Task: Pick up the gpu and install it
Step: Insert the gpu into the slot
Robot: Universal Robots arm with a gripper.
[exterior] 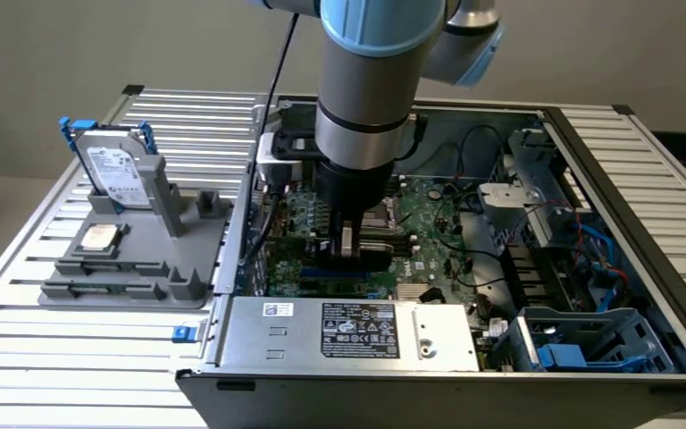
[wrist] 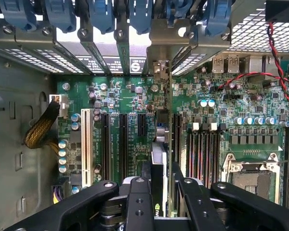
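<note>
1. the gpu (wrist: 159, 144) is inside the open computer case (exterior: 629, 179). it stands on edge over the motherboard (wrist: 115, 96), in line with the black expansion slots (wrist: 123, 139), and its silver bracket (wrist: 160, 70) faces the rear slot openings.
2. your gripper (wrist: 160, 173) has its two fingers (wrist: 137, 192) clamped on the card, one on each face, toward the end away from the bracket.
3. you cannot tell from these views whether the contact edge sits in a slot or just above one.
4. expect a light, thin, stiff board. it should not sag in the grip, but it is fragile, and the small parts and the contact edge will not take side load.
5. the safest hold is probably across the two faces, at the cooler block, and never on the contact edge. the smooth faces could slip under a hard push, so watch for tilt.
6. the hard drive (exterior: 117, 170) and cpu chip (exterior: 101, 236) sit on the grey stand (exterior: 188, 290) outside the case, at the exterior view's left.
</note>
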